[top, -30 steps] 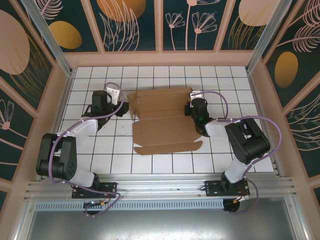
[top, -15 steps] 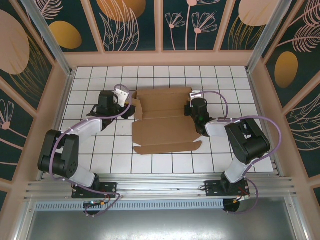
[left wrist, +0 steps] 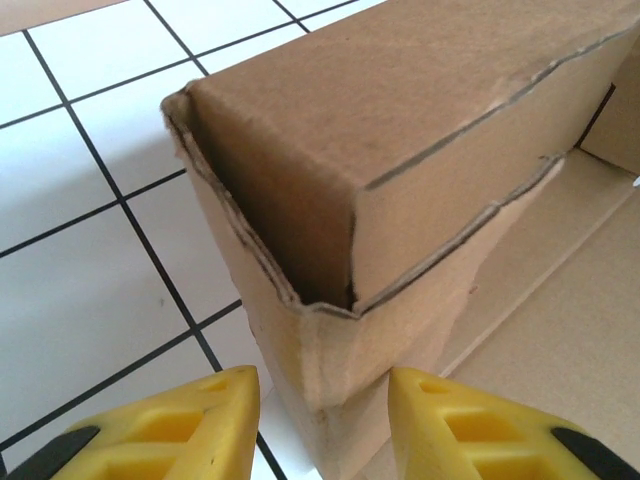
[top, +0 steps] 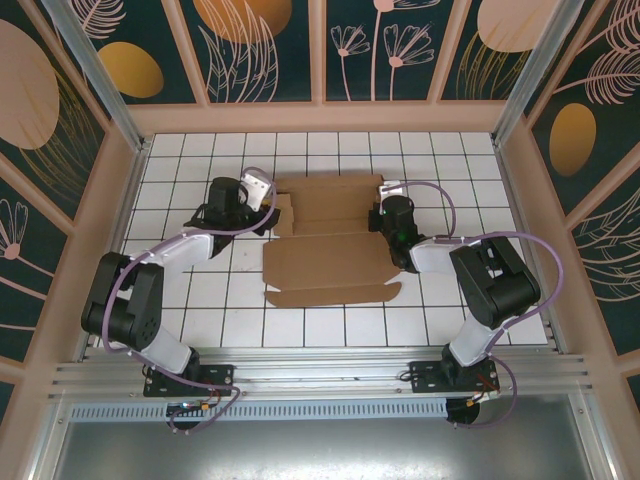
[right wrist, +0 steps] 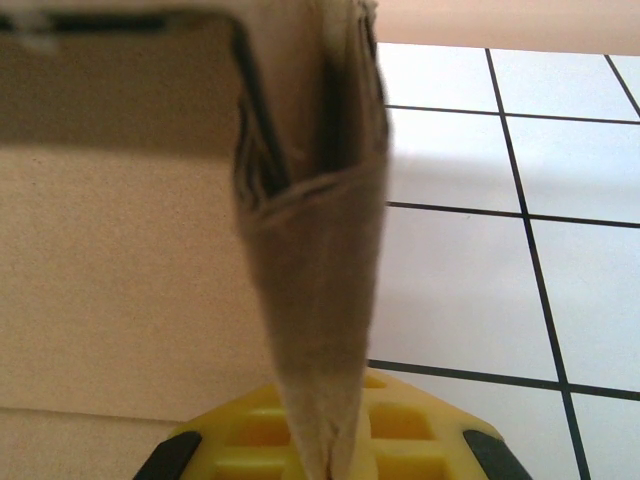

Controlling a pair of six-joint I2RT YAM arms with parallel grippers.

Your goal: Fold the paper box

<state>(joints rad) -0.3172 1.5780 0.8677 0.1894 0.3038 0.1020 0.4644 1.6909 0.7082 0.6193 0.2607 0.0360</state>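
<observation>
Dark floral wall panels are enclosing the white gridded table. Paper box is sitting mid-table, half-formed, between both arms. Right gripper is pinching the box's right end wall tight. Left gripper is straddling the upright left end wall, jaws apart, not clamping.

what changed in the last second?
The left gripper swung right onto the paper box at its left end, fingers now straddling the raised end wall; that end got pushed inward. The right gripper stayed clamped on the right wall, arm unmoved.
</observation>
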